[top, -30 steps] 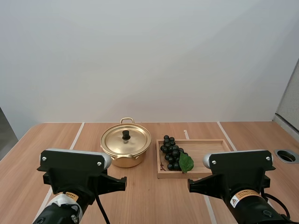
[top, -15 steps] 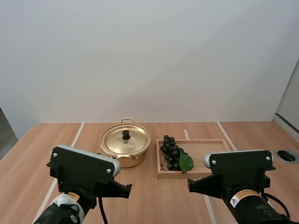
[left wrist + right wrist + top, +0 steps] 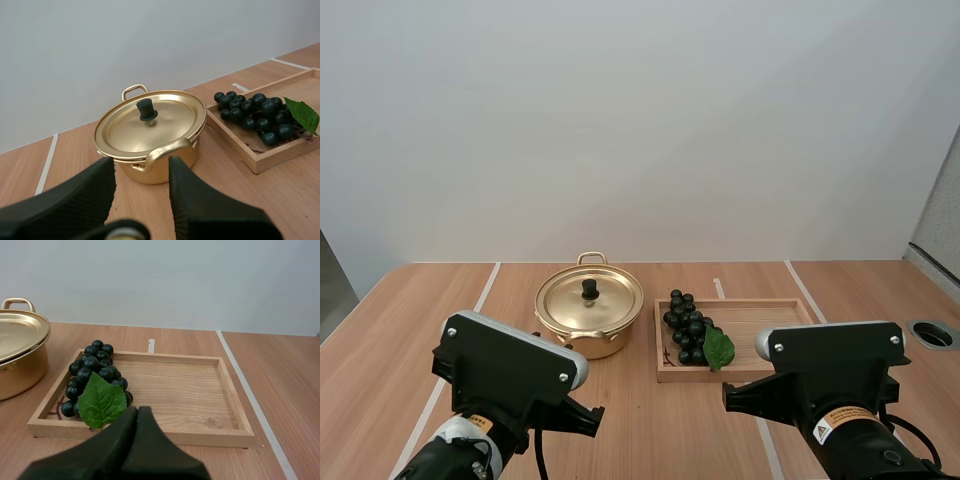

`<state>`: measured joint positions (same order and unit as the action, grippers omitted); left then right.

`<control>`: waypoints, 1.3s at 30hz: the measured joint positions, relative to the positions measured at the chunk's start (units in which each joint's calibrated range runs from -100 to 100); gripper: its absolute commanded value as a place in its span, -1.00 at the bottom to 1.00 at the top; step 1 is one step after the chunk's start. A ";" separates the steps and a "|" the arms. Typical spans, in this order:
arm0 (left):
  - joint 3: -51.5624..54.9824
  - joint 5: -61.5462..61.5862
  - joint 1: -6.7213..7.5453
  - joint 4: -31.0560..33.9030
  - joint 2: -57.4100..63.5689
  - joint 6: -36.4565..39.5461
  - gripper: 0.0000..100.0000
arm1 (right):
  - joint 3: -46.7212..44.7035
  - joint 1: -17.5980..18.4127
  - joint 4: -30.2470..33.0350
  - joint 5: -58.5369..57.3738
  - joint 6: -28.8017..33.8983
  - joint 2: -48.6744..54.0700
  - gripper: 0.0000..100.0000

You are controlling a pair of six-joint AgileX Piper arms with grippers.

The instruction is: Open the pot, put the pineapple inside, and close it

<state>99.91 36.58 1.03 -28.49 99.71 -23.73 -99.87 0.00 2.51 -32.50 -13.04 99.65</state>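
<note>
Gold pot and lid, black knob; black grapes, green leaf; light-brown tray

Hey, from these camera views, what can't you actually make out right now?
- Inside of the pot: high and left wrist views, covered by the lid.
- Part of the pot: right wrist view, cut off by the picture's edge.
- Near end of the grapes: right wrist view, covered by the leaf.
- Far end of the tray: left wrist view, cut off by the picture's edge.

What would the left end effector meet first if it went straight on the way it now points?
Most likely the near handle of the pot, which lines up with the gap of the open left end effector. How far off it is is unclear.
</note>
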 measured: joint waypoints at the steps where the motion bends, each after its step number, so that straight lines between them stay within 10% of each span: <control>1: 0.00 0.00 0.00 0.00 0.00 0.00 0.05 | 0.00 0.00 0.00 0.00 0.00 0.00 -1.00; 7: 0.00 -0.67 0.00 0.08 0.00 9.18 -1.00 | 0.00 0.00 -0.13 0.00 0.00 0.00 -1.00; 20: 0.00 -2.14 0.00 18.93 0.00 36.02 -1.00 | 0.00 0.00 -0.13 0.18 0.00 0.00 -1.00; 39: 0.00 -2.46 0.00 27.36 0.00 42.81 -1.00 | 0.00 0.00 -0.13 0.18 0.00 0.00 -1.00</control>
<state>99.91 34.12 1.03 -1.12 99.71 19.08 -99.87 0.00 2.38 -32.31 -13.04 99.65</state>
